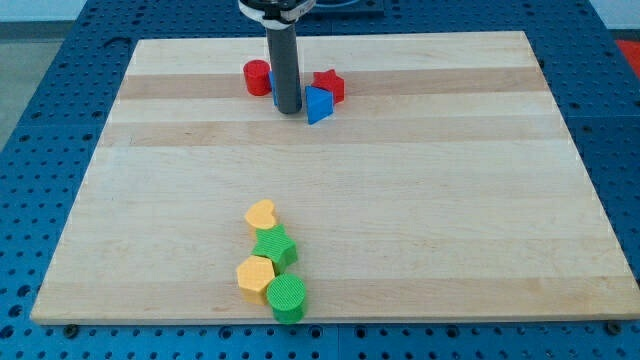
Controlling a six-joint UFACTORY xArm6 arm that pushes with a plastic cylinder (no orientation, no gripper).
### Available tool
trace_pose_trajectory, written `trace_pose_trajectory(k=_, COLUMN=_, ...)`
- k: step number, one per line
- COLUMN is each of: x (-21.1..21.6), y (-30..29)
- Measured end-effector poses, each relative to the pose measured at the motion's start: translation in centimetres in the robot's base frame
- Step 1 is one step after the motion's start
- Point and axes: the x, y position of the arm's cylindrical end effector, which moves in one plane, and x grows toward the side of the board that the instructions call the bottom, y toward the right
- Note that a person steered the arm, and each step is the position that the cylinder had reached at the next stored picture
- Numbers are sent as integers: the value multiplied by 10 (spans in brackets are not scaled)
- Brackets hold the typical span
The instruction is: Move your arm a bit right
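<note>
We carry no claw here, so there is nothing to spread, press together or pinch with: our arm ends in a straight, smooth, dark cylindrical rod, and my tip rests on the pale wooden surface near the view's top, left of centre. The rod stands upright, and only its lower length and a white-and-black collar at the view's top edge show.

Just to the view's left of my tip sits the red ribbed plastic cylinder block, and a sliver of another blue block peeks out between that cylinder and the rod; its shape cannot be made out. Just to the view's right of my tip lies the blue plastic triangular block, close beside the rod, though we cannot tell whether they touch. Behind it, touching or nearly so, is the red plastic star block.

Well apart, near the view's bottom, 4 more ribbed plastic blocks form a close chain: the yellow heart block, the green block of angular outline, the yellow hexagonal block and the green cylinder block.

The surface is a board of light planks with visible grain, lying on a blue perforated table.
</note>
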Motion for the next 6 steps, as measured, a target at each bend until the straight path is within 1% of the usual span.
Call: trace_pose_trajectory(k=6, x=0, y=5)
